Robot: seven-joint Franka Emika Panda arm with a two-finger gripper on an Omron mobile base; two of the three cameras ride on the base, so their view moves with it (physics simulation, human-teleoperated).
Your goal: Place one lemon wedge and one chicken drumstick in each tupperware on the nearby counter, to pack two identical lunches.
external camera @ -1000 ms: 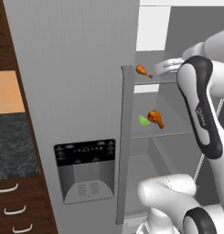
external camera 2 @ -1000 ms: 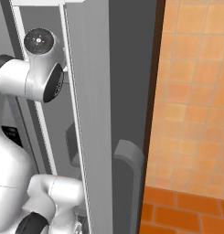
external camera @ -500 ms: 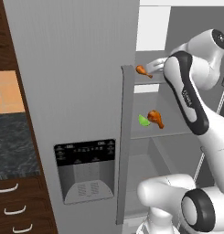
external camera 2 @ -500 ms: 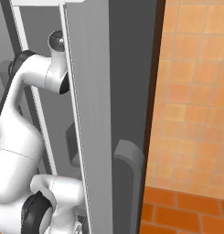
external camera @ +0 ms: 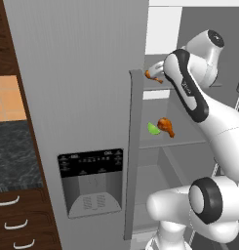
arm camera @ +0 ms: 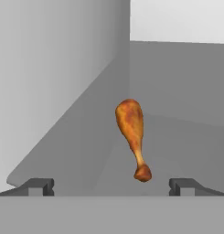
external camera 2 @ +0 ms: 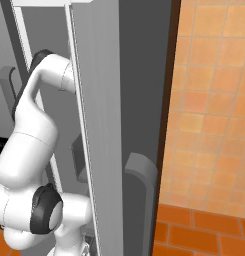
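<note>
While its jaws are spread wide with nothing between them, the gripper is pointed at a chicken drumstick lying on the grey upper shelf of the open fridge, bone end nearest the fingertips. From the left base view, this drumstick is seen just ahead of the white arm. On the shelf below, a second drumstick is seen touching a green lemon wedge. Black-grey speckled counter is seen left of the fridge door.
</note>
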